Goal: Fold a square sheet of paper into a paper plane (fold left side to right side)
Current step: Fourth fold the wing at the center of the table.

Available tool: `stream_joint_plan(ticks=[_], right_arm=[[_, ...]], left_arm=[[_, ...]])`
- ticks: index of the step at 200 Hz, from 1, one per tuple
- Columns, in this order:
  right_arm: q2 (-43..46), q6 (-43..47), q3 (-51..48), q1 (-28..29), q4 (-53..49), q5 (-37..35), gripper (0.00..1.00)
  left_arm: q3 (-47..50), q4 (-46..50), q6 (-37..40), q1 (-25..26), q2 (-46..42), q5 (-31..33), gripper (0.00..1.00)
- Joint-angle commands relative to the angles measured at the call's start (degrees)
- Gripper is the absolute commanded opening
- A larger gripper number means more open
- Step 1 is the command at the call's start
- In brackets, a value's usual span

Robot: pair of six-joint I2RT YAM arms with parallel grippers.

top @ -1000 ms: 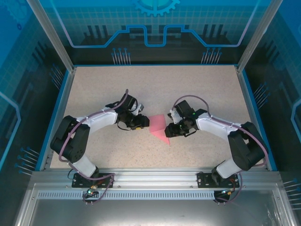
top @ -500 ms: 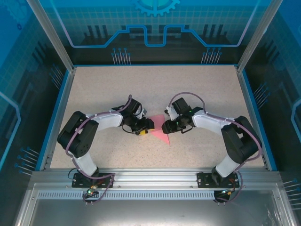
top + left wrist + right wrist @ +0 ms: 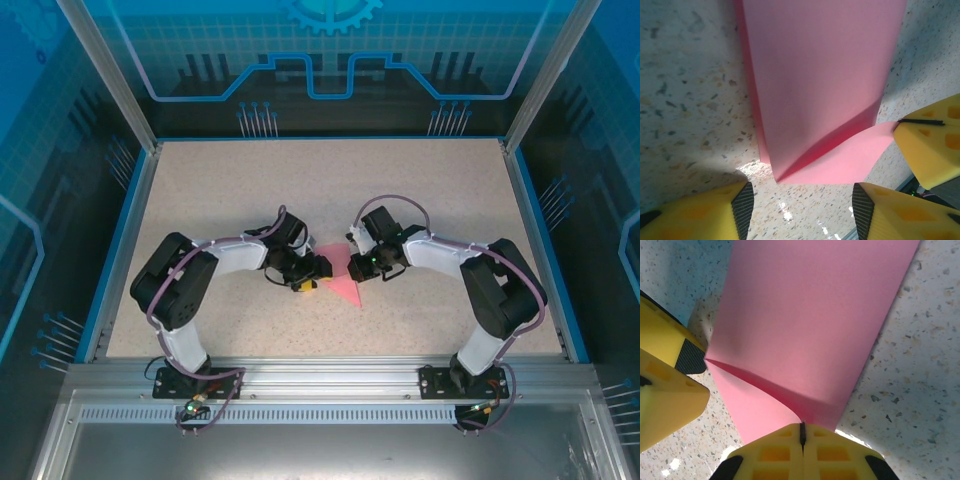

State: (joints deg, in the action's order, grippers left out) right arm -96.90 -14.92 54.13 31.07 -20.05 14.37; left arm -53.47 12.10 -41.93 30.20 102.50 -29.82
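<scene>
So the paper (image 3: 338,276) is sitting about mid-table (image 3: 200,200), partly folded, with a pink top layer arching up over a lower flap. You can see that arch nicely from the left wrist (image 3: 820,75) and the right wrist (image 3: 815,315). It's well away from the blue rim (image 3: 330,139), with bare speckled surface on all sides, though both arms crowd in close from either side.

The right gripper (image 3: 802,432) is clamped tight on the curled flap's edge, and the paper runs right into the seam between its fingers. The left gripper (image 3: 802,207) is released with its jaws apart. The fold's point sits just ahead of the gap and isn't touching either pad.
</scene>
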Motion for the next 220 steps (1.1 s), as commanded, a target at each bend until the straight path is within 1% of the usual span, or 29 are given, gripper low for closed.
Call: stream_joint_plan(ticks=[1,28,70,85,99,121,130,147,159,172,189,220], right_arm=[[-0.6,0.9,1.5,-0.8,-1.2,-1.2,0.0],[-0.1,0.9,1.4,-0.8,-1.5,-2.5,0.0],[-0.7,0.7,1.7,-0.7,-1.4,-1.4,0.0],[-0.8,0.6,1.6,-0.7,-1.4,-1.6,0.0],[-0.7,0.7,1.6,-0.7,-1.4,-1.8,0.0],[1.0,0.5,1.1,-0.7,-1.4,-3.3,0.12],[2.7,0.5,0.5,-0.7,-1.6,-4.9,0.19],[6.8,1.1,-0.5,-0.5,-2.5,-7.9,0.32],[10.2,1.8,-1.6,0.1,-2.9,-9.4,0.37],[13.9,2.6,-3.3,1.9,-2.7,-10.8,0.41],[17.5,2.9,-6.7,6.1,-1.6,-13.6,0.44],[18.6,1.8,-11.4,13.7,2.0,-18.6,0.5]], left_arm=[[-2.0,-0.5,-0.9,1.1,1.9,-1.6,0.57],[-2.7,-0.5,-1.0,1.3,2.4,-1.7,0.55],[-4.1,-0.8,-1.3,1.5,2.4,-2.1,0.49],[-4.6,-0.6,-1.3,1.6,2.4,-2.2,0.45],[-5.0,-0.6,-1.3,1.5,2.6,-2.2,0.39],[-5.9,-0.6,-1.9,1.5,2.6,-2.0,0.29],[-6.2,-0.8,-2.2,1.5,2.3,-2.0,0.26],[-6.9,-0.4,-2.7,1.6,2.0,-2.0,0.23],[-7.7,0.5,-3.0,1.6,1.9,-2.0,0.22],[-8.5,1.5,-3.3,1.6,2.2,-1.9,0.21],[-9.5,2.7,-3.3,1.5,2.5,-2.0,0.2],[-10.9,4.1,-3.4,1.6,3.0,-1.8,0.2]])
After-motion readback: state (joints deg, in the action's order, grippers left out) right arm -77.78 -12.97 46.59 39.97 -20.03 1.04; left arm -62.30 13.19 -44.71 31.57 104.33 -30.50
